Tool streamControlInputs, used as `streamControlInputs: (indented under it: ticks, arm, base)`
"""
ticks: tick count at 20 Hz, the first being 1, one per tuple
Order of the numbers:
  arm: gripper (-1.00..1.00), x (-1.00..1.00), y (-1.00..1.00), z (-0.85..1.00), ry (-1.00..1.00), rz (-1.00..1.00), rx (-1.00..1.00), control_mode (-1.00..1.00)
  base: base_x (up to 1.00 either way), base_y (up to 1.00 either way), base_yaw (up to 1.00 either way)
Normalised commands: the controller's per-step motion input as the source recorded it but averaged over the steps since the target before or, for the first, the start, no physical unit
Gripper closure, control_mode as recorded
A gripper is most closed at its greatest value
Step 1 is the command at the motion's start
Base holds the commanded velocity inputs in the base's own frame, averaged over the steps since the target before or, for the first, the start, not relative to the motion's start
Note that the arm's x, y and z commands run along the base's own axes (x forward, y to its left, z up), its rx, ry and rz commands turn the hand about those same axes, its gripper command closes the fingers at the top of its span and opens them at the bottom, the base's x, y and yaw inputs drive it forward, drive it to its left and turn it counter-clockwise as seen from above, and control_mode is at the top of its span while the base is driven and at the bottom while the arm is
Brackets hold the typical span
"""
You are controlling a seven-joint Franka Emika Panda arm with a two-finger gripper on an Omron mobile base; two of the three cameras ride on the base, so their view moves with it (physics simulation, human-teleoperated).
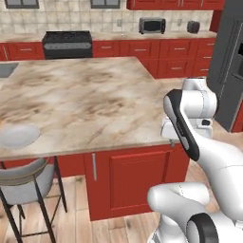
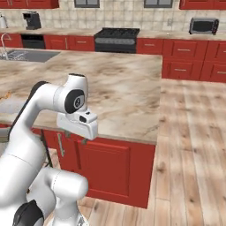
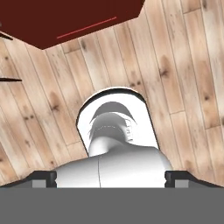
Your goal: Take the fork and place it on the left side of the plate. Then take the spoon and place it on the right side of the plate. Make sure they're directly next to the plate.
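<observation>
Claw fingers (image 3: 43, 178) are spread wide apart and nothing is held, with wooden floor (image 3: 183, 65) seen beyond. Only part of the plate (image 1: 19, 136) is seen, cut by the picture's left edge.

Arm folded near the front edge of the marble island counter (image 2: 119, 84), hand pointing down before a red cabinet door (image 2: 103, 165). Sink (image 2: 22, 55) at far left. Black stove (image 2: 117, 39) and toaster oven (image 2: 204, 25) along back wall. Wood floor (image 2: 194, 154) at right.

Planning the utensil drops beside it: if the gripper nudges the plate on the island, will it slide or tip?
The plate looks flat and shallow, so it probably won't tip. The marble countertop looks smooth, so a nudge would likely slide it. It lies close to the counter's near edge, so a push that way could drop it.
</observation>
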Motion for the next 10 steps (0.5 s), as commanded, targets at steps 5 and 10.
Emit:
streamControlInputs:
  ticks: [5,10]
  arm:
    - [-1.0,0.0,0.0,0.0,0.0,0.0,0.0,1.0]
    - [-1.0,0.0,0.0,0.0,0.0,0.0,0.0,1.0]
  base:
    - [0.28,-1.0,0.0]
    - [0.56,-1.0,0.0]
